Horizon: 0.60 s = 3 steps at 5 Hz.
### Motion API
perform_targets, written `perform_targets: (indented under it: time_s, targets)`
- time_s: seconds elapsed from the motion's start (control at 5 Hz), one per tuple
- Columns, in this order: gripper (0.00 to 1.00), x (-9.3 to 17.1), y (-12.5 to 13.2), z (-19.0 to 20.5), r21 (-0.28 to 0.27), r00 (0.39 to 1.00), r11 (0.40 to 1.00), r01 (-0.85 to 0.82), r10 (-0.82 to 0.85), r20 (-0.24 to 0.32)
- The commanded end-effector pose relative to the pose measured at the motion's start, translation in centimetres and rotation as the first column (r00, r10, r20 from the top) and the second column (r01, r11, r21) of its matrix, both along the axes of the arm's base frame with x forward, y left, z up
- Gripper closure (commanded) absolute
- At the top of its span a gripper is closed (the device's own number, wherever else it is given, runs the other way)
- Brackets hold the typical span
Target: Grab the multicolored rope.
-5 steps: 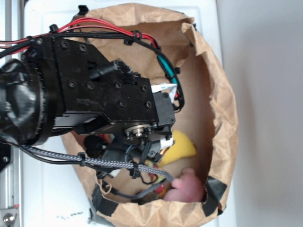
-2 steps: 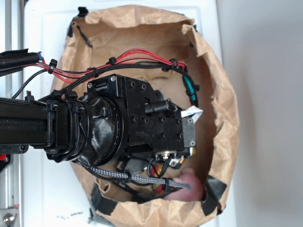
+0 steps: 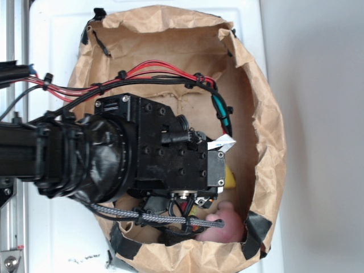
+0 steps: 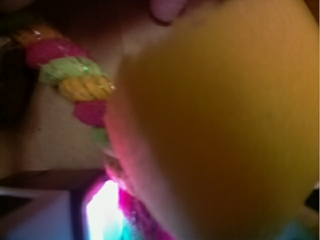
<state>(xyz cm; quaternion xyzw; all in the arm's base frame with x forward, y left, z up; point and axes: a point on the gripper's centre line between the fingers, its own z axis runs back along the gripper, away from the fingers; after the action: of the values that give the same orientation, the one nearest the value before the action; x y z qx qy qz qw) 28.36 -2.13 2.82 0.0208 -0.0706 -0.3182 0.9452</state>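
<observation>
The arm (image 3: 85, 162) reaches in from the left, deep inside the brown paper bag (image 3: 267, 131), its black wrist block covering most of the bag's floor. Red and black wires (image 3: 153, 71) arc over the top of the block, and a grey braided cable (image 3: 142, 215) loops beneath it. The gripper sits under the block, out of sight in the exterior view and not clearly visible in the wrist view, so there is no telling whether its jaws are wide or closed. Just past the block's right edge a sliver of the yellow foam wedge (image 3: 230, 177) peeks out, and a pink soft toy (image 3: 224, 224) lies near the bag's lower rim. From the wrist view, the yellow wedge (image 4: 220, 125) is right up against the lens, blurred, filling most of the frame. The rope (image 4: 70, 80) runs diagonally at the upper left, red, light-green and yellow twists, lying on the bag floor and disappearing behind the wedge's edge. A bit of the pink toy (image 4: 167, 9) shows at the top.
</observation>
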Motion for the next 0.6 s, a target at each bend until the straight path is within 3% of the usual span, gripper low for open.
perform_targets:
  time_s: [0.0, 0.4]
  targets:
    - [1.0, 0.1, 0.0, 3.5, -0.007, 0.996, 1.0, -0.022, 0.023, 0.086]
    - [1.0, -0.6, 5.0, 6.6, -0.003, 0.965, 0.973, -0.23, 0.229, 0.127]
